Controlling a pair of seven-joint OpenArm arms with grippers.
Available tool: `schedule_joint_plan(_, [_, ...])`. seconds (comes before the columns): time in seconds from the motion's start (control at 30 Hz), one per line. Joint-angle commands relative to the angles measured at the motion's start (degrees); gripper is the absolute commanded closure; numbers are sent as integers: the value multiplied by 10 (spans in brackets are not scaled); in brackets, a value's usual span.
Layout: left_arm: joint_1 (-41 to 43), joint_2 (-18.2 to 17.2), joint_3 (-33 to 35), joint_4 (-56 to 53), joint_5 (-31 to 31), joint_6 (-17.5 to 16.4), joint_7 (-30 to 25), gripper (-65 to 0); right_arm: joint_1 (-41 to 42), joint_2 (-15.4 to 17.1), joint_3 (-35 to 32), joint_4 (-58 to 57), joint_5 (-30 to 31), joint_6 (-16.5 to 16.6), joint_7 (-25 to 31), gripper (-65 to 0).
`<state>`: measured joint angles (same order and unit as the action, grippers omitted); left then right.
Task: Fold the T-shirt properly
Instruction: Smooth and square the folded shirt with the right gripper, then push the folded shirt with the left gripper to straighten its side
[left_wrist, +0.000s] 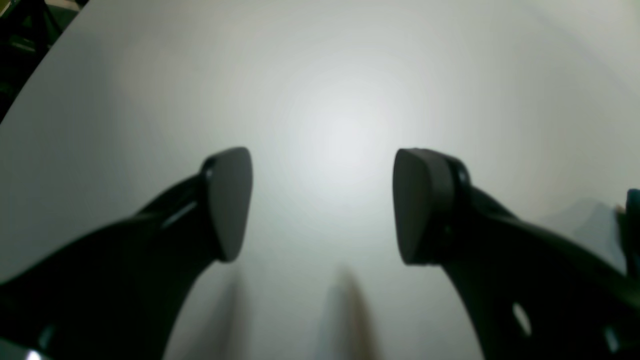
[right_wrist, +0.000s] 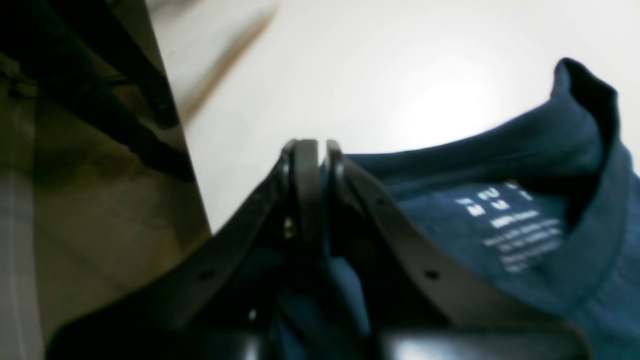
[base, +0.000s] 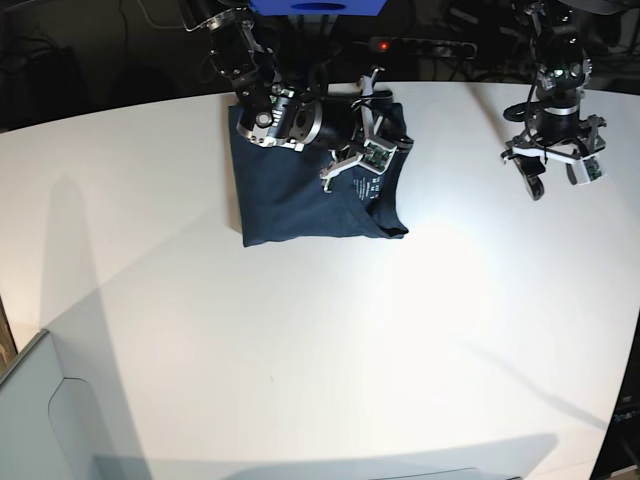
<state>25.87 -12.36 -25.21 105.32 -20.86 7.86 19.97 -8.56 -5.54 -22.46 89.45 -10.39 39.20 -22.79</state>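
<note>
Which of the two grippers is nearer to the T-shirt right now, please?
The right gripper: it is shut on the T-shirt. The left gripper hangs open over bare table, well off to the side.

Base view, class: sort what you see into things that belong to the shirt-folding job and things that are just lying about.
Belongs to the job:
- T-shirt, lying part-folded on the table
- right gripper, shut on the T-shirt near its collar
- left gripper, open and empty above the table

Just there:
- white table
- power strip with a red light, behind the table
</note>
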Motion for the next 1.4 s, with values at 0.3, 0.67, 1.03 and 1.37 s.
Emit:
schedule_joint_plan(0.3, [-14,23,-2,27,-5,-1,40,-428,-12,37,155,116,11,8,-13,-23])
schedule_joint_plan(0.67, [-12,36,99,85,-4,-2,40,-429,57,41,272,55,14,8,-52,-85])
schedule_joint_plan(1.03, [-7,49,170,90,-4,-2,40,-429,86,50,331,-62,14,8,14,-21])
schedule_joint_plan(1.37, [-13,57,276,71,-5,0,37,-503,32,50,372,100,14,8,-19,-141])
